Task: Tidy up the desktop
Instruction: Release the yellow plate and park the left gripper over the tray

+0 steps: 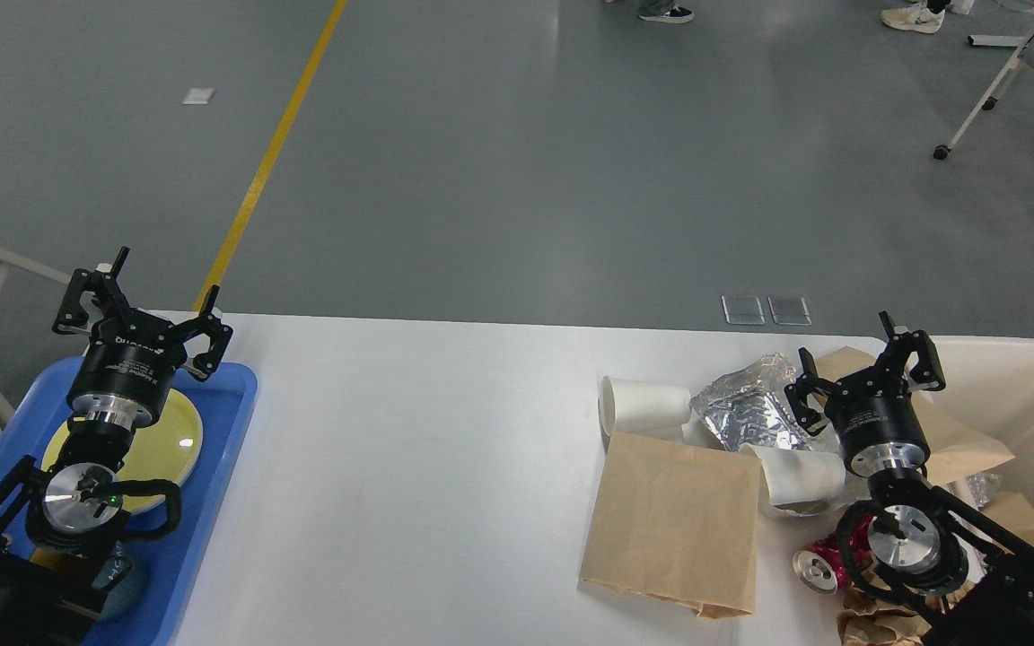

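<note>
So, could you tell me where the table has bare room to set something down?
The table is bare across its middle, between the blue tray and the paper bag. The right end is crowded: cup, foil, can, bin.

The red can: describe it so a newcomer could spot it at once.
On the desktop, look to the litter pile at the right end, beside the bin. The can lies on its side behind the right arm, just right of the flat paper bag: the only red, shiny metal item.
</note>
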